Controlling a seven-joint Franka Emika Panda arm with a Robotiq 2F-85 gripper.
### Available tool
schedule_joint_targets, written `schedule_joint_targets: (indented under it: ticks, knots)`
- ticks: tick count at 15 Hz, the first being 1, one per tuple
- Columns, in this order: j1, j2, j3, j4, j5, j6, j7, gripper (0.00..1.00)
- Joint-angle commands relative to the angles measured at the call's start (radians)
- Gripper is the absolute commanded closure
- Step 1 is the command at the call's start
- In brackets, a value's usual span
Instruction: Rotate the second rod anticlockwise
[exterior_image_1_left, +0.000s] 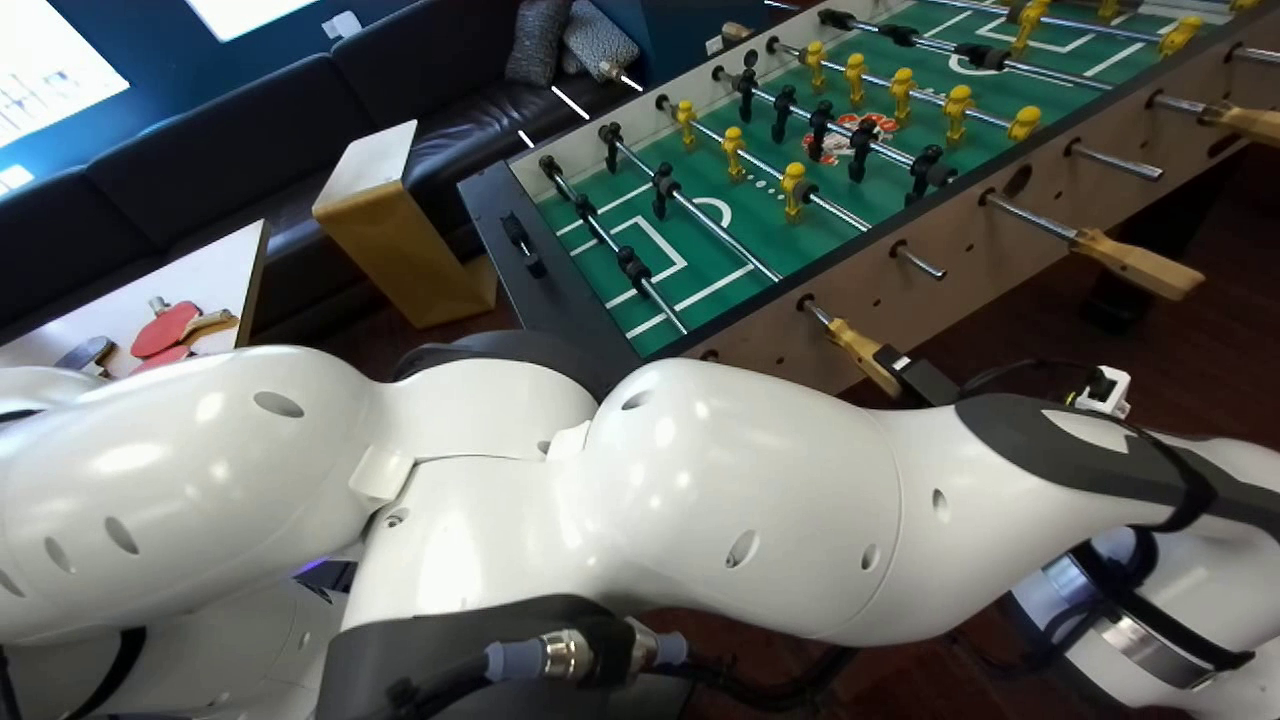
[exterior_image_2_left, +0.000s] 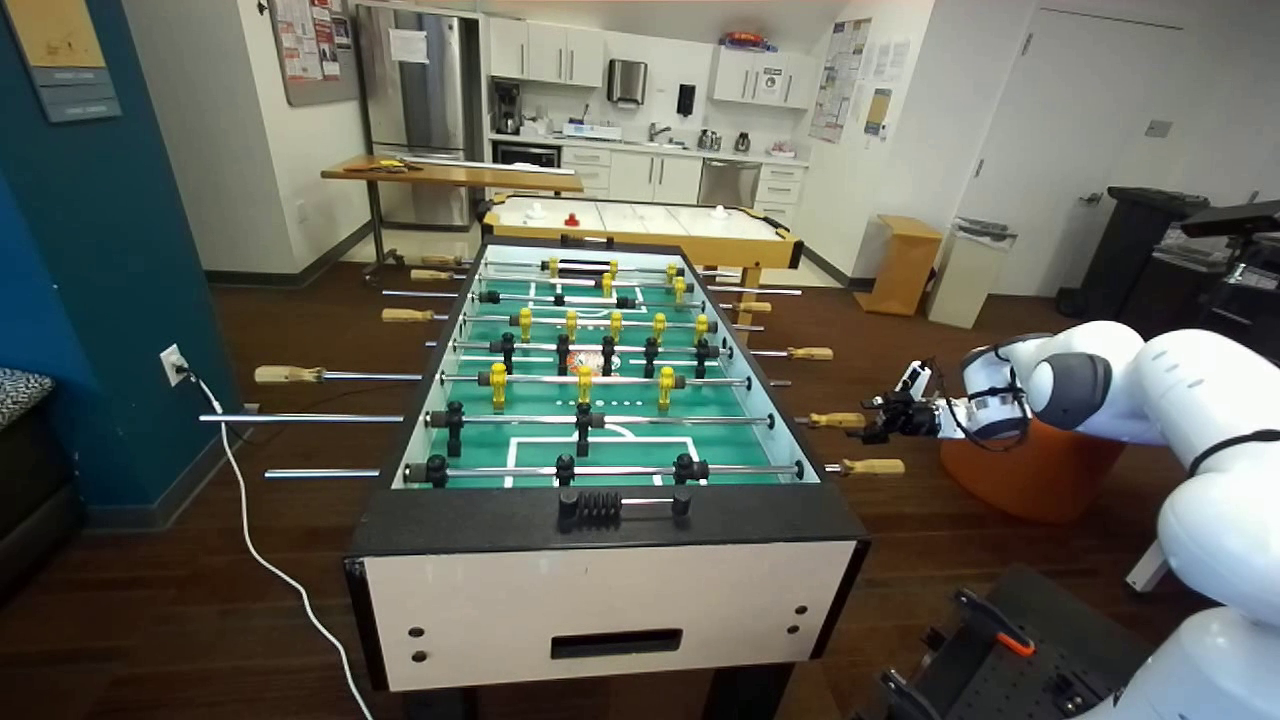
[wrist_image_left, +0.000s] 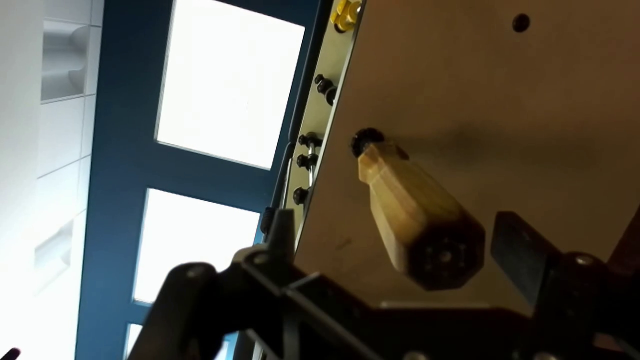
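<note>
The second rod (exterior_image_2_left: 690, 421) crosses the foosball table and carries black players; it also shows in an exterior view (exterior_image_1_left: 722, 233). Its wooden handle (exterior_image_2_left: 832, 420) sticks out of the table's side, near my gripper (exterior_image_2_left: 868, 421). In the wrist view the handle (wrist_image_left: 417, 210) points towards the camera with its dark eight-sided end. My gripper (wrist_image_left: 399, 237) is open, with a finger on each side of the handle end. The handle is nearer the right finger, with a gap on both sides. In an exterior view (exterior_image_1_left: 855, 352) the handle reaches a dark finger; the arm hides most of the gripper.
The first rod's handle (exterior_image_2_left: 872, 467) sticks out beside the second one, nearer that camera. Another wooden handle (exterior_image_1_left: 1135, 262) and a bare rod end (exterior_image_1_left: 918, 262) stick out farther along. The table's side wall (wrist_image_left: 500, 90) stands behind the handle. An orange seat (exterior_image_2_left: 1030, 475) stands below the arm.
</note>
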Motion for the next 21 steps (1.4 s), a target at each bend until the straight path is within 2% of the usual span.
schedule_joint_targets:
  ticks: [1, 6, 7, 9, 15, 16, 18, 21]
  knots:
    - [-0.006, 0.035, 0.019, 0.065, 0.02, -0.001, 0.043, 0.0]
    - [-0.003, 0.042, 0.032, 0.075, 0.017, 0.0, 0.045, 0.0]
    - [-0.002, 0.042, 0.032, 0.075, 0.015, 0.001, 0.046, 0.25]
    - [-0.001, 0.044, 0.032, 0.078, 0.012, 0.002, 0.05, 0.34]
    - [-0.004, 0.049, 0.031, 0.078, 0.009, 0.017, 0.052, 0.8]
    - [-0.007, 0.021, 0.041, 0.036, -0.004, 0.025, 0.036, 0.85]
    - [-0.013, 0.022, 0.046, 0.04, -0.004, 0.013, 0.025, 0.85]
    - [-0.028, 0.025, 0.053, 0.059, -0.015, -0.023, -0.076, 0.85]
